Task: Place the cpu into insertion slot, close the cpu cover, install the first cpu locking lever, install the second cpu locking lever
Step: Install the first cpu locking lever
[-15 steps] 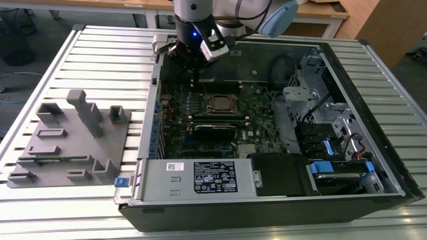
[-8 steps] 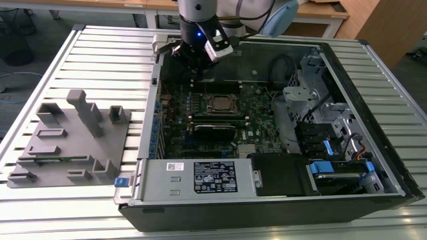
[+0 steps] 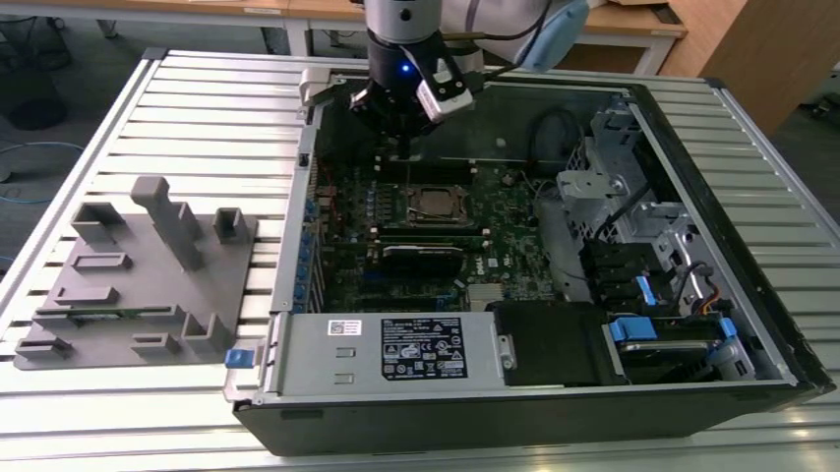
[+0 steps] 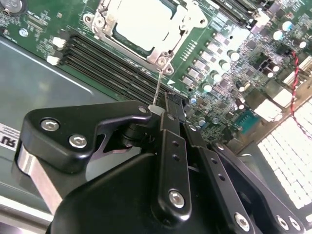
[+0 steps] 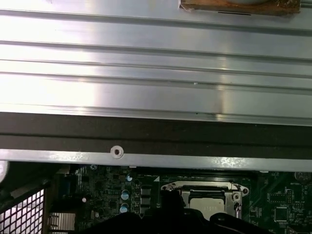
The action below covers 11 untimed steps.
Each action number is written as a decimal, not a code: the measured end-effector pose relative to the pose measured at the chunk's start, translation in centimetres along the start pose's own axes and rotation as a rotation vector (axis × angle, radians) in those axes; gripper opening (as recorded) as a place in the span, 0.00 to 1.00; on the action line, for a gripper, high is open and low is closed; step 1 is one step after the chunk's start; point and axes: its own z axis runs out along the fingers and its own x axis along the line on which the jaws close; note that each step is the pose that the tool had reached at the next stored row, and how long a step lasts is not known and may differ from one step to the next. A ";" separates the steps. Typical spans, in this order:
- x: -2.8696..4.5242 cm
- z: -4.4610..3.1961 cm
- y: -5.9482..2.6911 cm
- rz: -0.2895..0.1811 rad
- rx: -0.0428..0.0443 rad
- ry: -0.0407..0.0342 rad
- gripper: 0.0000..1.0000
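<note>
- Black two-finger gripper (image 4: 158,109): closed on nothing, beside the free end of a thin silvery wire locking lever (image 4: 158,85), which stands up from the socket corner.
- Flat square cpu with dull silver-grey top (image 4: 141,22): seated in the small square insertion slot (image 3: 408,206) of the green motherboard (image 3: 506,246).
- Thin silvery metal cpu cover with square window (image 4: 181,30): lying closed, framing the chip.
- Exterior view: the gripper hangs at 12 o'clock of the slot, just beyond it.
- Open black computer case (image 3: 525,423): lying on a slatted aluminium table (image 3: 197,118).
- Grey moulded parts fixture (image 3: 132,285): at 9 o'clock of the case, just beside it.
</note>
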 end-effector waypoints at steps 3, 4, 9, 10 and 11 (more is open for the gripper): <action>-0.42 0.03 -0.02 0.000 0.0000 0.0000 0.11; -0.52 0.04 -0.02 0.000 0.0001 0.0001 0.11; -0.55 0.05 -0.02 0.000 0.0000 0.0000 0.11; -0.55 0.05 -0.02 0.000 0.0000 0.0000 0.11; -0.55 0.05 -0.02 0.000 0.0000 0.0000 0.11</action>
